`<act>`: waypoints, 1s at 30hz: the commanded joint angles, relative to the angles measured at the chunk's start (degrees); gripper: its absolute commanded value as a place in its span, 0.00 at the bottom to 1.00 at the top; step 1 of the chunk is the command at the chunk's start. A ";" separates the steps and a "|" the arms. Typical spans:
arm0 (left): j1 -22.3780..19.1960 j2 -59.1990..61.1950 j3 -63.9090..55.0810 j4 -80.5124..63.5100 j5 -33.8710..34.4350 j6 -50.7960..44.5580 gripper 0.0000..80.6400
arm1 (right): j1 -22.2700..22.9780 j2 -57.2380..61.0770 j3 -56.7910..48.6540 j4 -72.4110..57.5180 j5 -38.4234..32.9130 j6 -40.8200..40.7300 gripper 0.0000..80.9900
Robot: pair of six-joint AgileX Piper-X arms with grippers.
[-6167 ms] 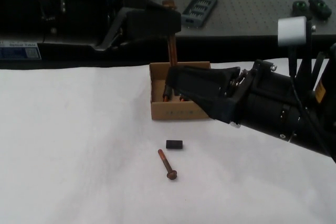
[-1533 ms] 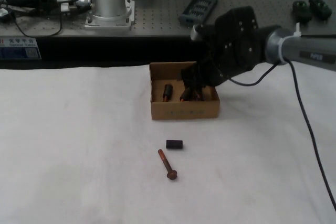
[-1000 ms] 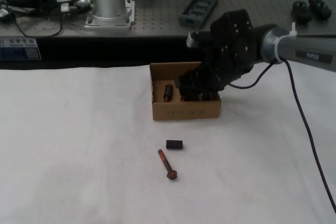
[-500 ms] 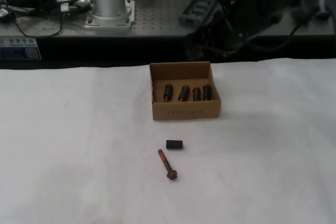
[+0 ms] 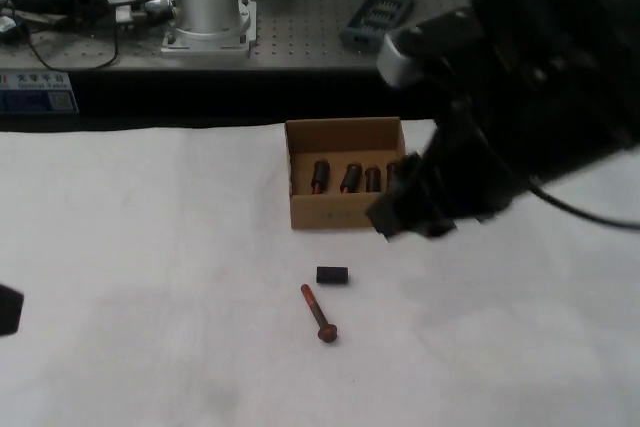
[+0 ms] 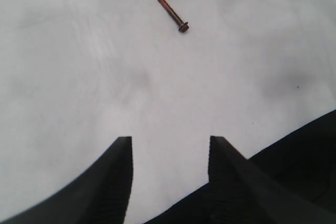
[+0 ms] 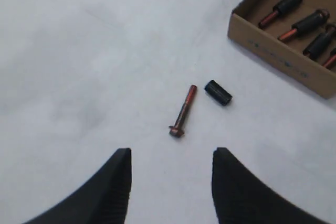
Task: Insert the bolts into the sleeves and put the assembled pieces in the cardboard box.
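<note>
The bolt [image 5: 319, 313] lies on the white bench [image 5: 150, 247], its tip near the black sleeve [image 5: 332, 274]. The cardboard box [image 5: 345, 215] sits behind them. The right wrist view shows four joined pieces [image 7: 308, 23] inside; in the high view an arm partly hides one. The left jaws and right jaws are wide open and empty.

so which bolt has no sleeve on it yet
The bare bolt lying on the white cloth, beside the loose black sleeve; the four bolts in the cardboard box each wear a sleeve.

White bench [image 5: 150, 247]: cardboard box [image 5: 345, 212], sleeve [image 5: 332, 274], bolt [image 5: 318, 312].
</note>
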 commanded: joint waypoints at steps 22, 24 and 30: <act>-4.33 -0.45 15.38 -16.18 11.41 1.31 0.17 | 5.00 -32.58 18.28 -5.52 8.96 6.04 0.44; -4.33 -1.47 15.38 -16.42 11.41 1.02 0.20 | 4.82 -30.81 18.28 -5.92 8.96 6.04 0.44; -4.33 -5.50 15.38 -16.40 11.41 0.00 0.30 | 1.67 -17.32 17.35 -12.66 4.97 5.57 0.44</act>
